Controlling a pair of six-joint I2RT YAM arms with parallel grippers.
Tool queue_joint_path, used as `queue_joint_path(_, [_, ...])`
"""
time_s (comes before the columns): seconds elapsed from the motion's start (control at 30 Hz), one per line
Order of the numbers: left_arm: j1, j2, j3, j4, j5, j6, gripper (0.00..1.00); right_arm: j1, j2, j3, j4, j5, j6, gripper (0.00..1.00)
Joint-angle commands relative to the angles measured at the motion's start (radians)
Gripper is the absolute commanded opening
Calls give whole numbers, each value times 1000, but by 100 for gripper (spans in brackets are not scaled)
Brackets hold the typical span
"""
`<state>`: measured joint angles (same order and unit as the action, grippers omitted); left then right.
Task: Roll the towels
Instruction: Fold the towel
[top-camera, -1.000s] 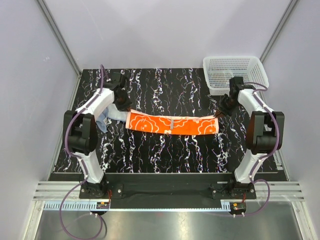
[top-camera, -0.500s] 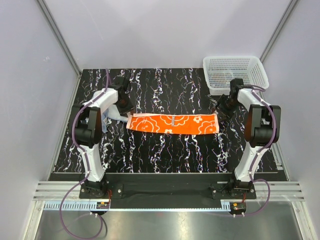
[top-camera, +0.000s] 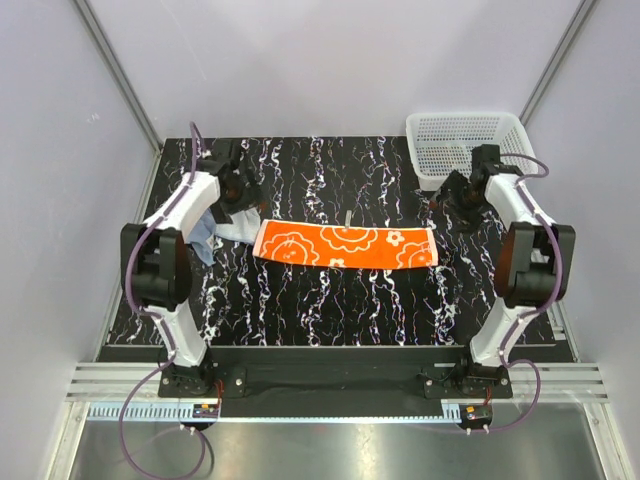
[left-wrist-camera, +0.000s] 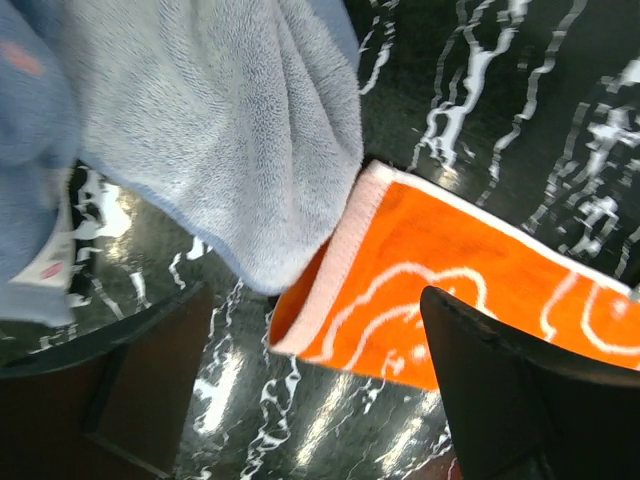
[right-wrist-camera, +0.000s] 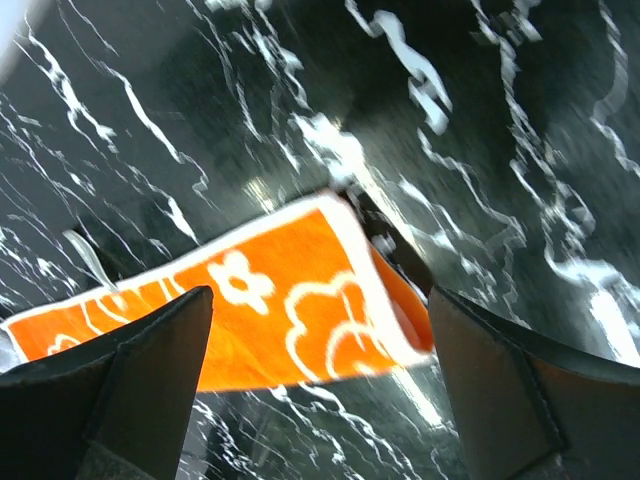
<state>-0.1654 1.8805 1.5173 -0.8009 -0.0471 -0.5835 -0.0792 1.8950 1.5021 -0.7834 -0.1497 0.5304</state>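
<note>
No readable text; tag (left-wrist-camera: 45, 268) on blue-grey towel (left-wrist-camera: 200, 130) illegible.

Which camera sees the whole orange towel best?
The top camera: the orange towel lies flat there, seen end to end. The left wrist view shows only one end, beside the blue-grey towel; the right wrist view shows most of the orange towel, partly hidden by a finger.

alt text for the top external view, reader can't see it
An orange towel with a white print lies flat as a long strip across a black marbled table, not yet rolled. The left gripper and right gripper hover open near its ends, a blue-grey towel bunched by the left end, a white mesh basket at the far right corner.
</note>
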Motion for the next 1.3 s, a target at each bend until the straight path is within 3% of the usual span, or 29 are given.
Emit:
queue_joint_path(0.0, [3,-151,-3,-9,-45,68,93,-16,-151,-136,2,41,-4,94])
queue_joint_path(0.1, [3,-259,-78,-4,-65,115,99,-16,-230,-270,44,16,14,93])
queue_joint_path(0.4, [3,-521,-336,34,-106,214,99,-16,-292,-494,200,-88,89,79])
queue_joint_path(0.73, [1,-544,-434,107,-63,217,99,-16,-237,-545,263,-80,121,70])
queue_joint_path(1.07, [1,-552,-450,115,-54,217,98,-16,-198,-568,285,-54,92,41])
queue_joint_path(1.13, [1,-554,-453,115,-54,217,98,-14,-195,-566,274,-42,88,39])
queue_joint_path(1.27, [0,-555,-457,117,-57,217,98,-27,-201,-546,243,-4,51,22])
